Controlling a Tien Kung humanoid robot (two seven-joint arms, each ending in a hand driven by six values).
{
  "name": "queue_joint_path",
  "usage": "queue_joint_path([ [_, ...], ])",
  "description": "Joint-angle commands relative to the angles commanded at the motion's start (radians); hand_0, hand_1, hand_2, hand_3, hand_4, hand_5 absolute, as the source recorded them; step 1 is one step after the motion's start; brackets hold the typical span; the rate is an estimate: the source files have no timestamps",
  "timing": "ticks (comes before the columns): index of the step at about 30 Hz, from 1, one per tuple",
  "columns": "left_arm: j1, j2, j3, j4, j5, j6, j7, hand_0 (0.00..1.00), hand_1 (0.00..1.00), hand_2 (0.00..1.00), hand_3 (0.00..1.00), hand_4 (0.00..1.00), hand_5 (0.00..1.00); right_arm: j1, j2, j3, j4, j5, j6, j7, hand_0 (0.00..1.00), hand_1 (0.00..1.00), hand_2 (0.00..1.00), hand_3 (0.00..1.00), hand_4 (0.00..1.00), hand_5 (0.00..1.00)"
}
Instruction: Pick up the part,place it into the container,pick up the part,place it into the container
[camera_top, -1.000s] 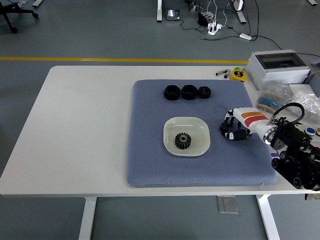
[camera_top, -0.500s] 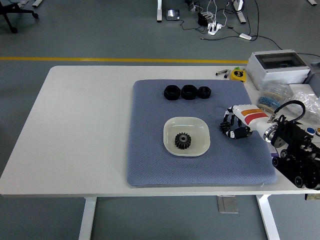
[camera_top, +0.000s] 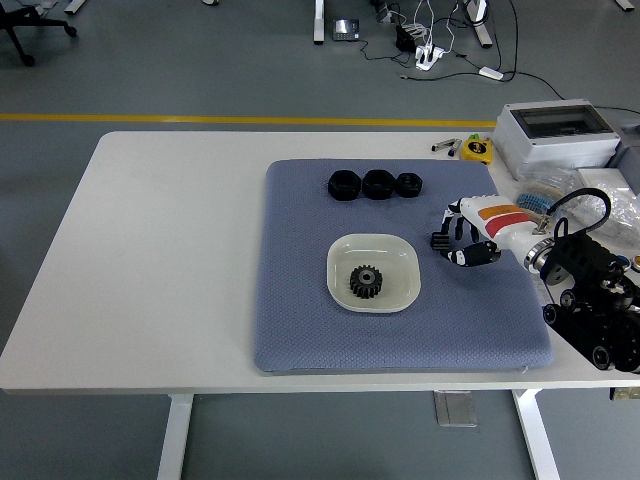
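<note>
No print, label, brand or number is sharp enough to read. The right hand (camera_top: 468, 240) bears only plain orange and red stripes behind its fingers (camera_top: 441, 240).

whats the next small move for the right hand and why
Probably carry the held gear left toward the container. The right hand hovers with a gear in its fingers, and the container already holds one gear.

Grey floor (camera_top: 180, 70) with yellow line (camera_top: 200, 119), cables (camera_top: 430, 45), white table (camera_top: 150, 260)
</note>
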Motion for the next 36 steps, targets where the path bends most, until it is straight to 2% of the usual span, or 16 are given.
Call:
queue_joint_path([
  [1, -0.001, 0.0, 0.0, 0.0, 0.0, 0.0, 0.0, 0.705, 0.711, 0.75, 0.656, 0.679, 0.669, 0.001, 0.001, 0.002, 0.0, 0.0, 0.002, 0.0, 0.138, 0.244, 0.39, 0.478, 0.759, 0.167],
  [7, -0.003, 0.0, 0.004, -0.001, -0.005, 0.0, -0.001, 0.705, 0.711, 0.75, 0.656, 0.679, 0.669, 0.01, 0.011, 0.002, -0.027, 0.009, -0.008, -0.006, 0.138, 0.244, 0.39, 0.478, 0.759, 0.167],
  [8, -0.004, 0.0, 0.005, -0.001, -0.007, 0.0, -0.001, 0.705, 0.711, 0.75, 0.656, 0.681, 0.671, 0.013, 0.015, 0.002, -0.032, 0.01, -0.004, -0.008, 0.265, 0.454, 0.571, 0.57, 0.75, 0.295],
  [13, -0.006, 0.0, 0.005, -0.001, -0.004, -0.001, 0.0, 0.705, 0.711, 0.75, 0.656, 0.681, 0.671, 0.03, 0.037, -0.03, -0.072, 0.04, 0.002, -0.013, 0.265, 0.454, 0.571, 0.57, 0.75, 0.295],
  [14, -0.006, 0.0, 0.005, -0.002, -0.004, -0.001, 0.0, 0.705, 0.71, 0.748, 0.656, 0.681, 0.67, 0.033, 0.043, -0.038, -0.083, 0.052, 0.0, -0.014, 0.547, 0.665, 0.796, 0.823, 0.855, 0.334],
  [19, -0.008, 0.0, 0.006, -0.002, -0.007, -0.001, 0.0, 0.705, 0.71, 0.748, 0.656, 0.681, 0.67, 0.042, 0.063, -0.077, -0.12, 0.096, 0.0, -0.016, 0.547, 0.665, 0.796, 0.823, 0.855, 0.334],
  [20, -0.008, 0.0, 0.007, -0.002, -0.007, 0.0, 0.0, 0.705, 0.711, 0.751, 0.655, 0.681, 0.67, 0.043, 0.065, -0.08, -0.123, 0.098, 0.001, -0.017, 0.704, 0.756, 0.837, 0.855, 0.853, 0.335],
  [31, -0.014, 0.0, 0.003, -0.004, 0.003, -0.003, 0.004, 0.705, 0.711, 0.75, 0.656, 0.681, 0.671, 0.073, 0.102, -0.152, -0.168, 0.17, -0.014, -0.035, 0.707, 0.755, 0.832, 0.843, 0.819, 0.321],
  [32, -0.015, 0.001, 0.003, -0.004, 0.003, -0.003, 0.004, 0.706, 0.71, 0.75, 0.656, 0.681, 0.672, 0.078, 0.104, -0.164, -0.174, 0.18, -0.013, -0.038, 0.65, 0.704, 0.768, 0.723, 0.813, 0.345],
  [36, -0.022, 0.002, 0.0, -0.005, 0.009, -0.004, 0.006, 0.706, 0.71, 0.75, 0.656, 0.681, 0.672, 0.095, 0.105, -0.219, -0.193, 0.217, -0.005, -0.041, 0.65, 0.704, 0.768, 0.723, 0.813, 0.345],
])
